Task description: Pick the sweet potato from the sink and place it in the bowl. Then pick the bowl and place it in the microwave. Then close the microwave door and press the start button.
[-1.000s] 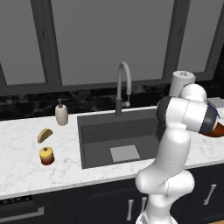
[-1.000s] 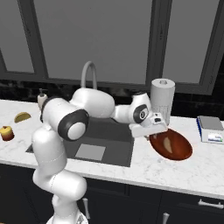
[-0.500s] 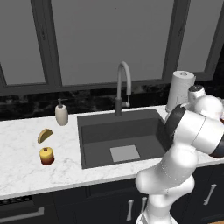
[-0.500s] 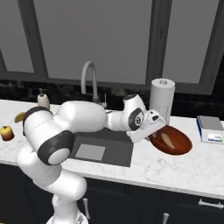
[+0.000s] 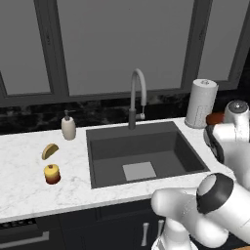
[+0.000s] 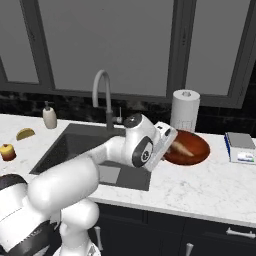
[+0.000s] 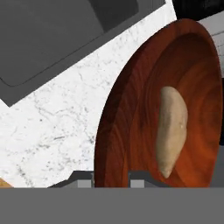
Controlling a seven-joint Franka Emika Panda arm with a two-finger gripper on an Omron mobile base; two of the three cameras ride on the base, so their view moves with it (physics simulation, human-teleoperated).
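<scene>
The sweet potato [image 7: 172,131], a pale tan tapered tuber, lies loose inside the glossy reddish-brown wooden bowl [image 7: 131,122], which is held above the marble counter [image 6: 210,180] right of the sink [image 5: 141,151]. The gripper [image 7: 111,180] straddles the bowl's near rim, jaws narrow and seemingly pinching it, likely for carrying toward the microwave.

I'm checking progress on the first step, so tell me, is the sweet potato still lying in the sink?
No, the sweet potato lies inside the bowl held above the counter, beside the sink.
</scene>
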